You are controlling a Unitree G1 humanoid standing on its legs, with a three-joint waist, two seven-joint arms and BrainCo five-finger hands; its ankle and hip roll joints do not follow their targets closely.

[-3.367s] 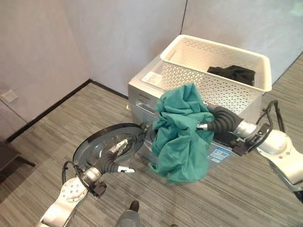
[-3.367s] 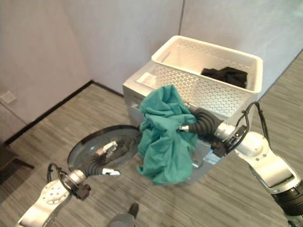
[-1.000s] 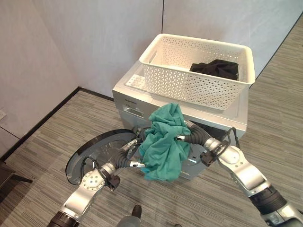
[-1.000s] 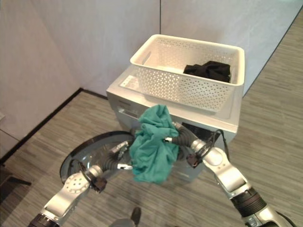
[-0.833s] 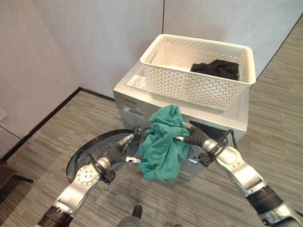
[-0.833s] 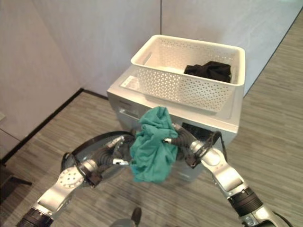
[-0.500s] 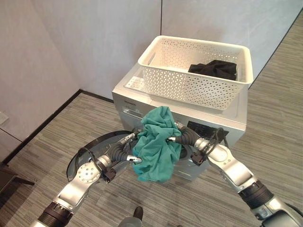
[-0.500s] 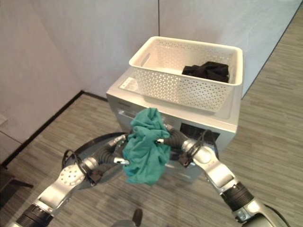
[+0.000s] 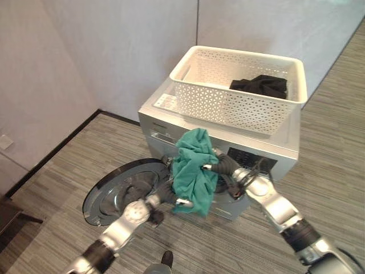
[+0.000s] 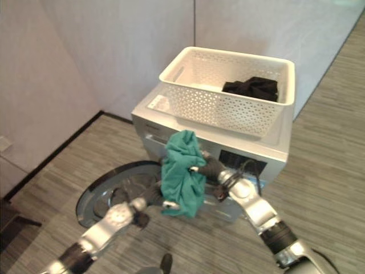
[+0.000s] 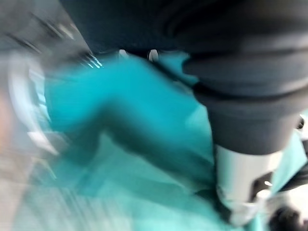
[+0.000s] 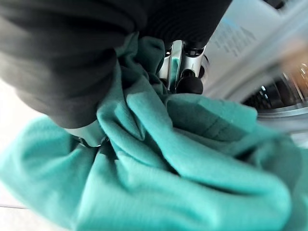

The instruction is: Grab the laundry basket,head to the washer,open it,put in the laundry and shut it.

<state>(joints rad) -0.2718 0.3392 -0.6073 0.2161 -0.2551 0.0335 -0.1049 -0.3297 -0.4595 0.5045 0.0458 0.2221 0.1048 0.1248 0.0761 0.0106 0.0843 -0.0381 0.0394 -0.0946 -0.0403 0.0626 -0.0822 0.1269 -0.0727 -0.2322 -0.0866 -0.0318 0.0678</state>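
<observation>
Washer (image 9: 268, 145) stands in the corner with the white basket (image 9: 239, 103) on its lid; a black garment (image 9: 259, 85) lies in the basket. Door (image 9: 122, 191) swung fully open, low at the left. Since a second ago the green cloth (image 9: 193, 178) has dropped closer to the drum mouth, so loading is nearly on. Right hand (image 12: 180, 67) has fingers curled into the cloth. Left hand (image 9: 174, 200) has come down to it; grip cannot be told. Open floor on the right; the door edge crowds the left arm.
</observation>
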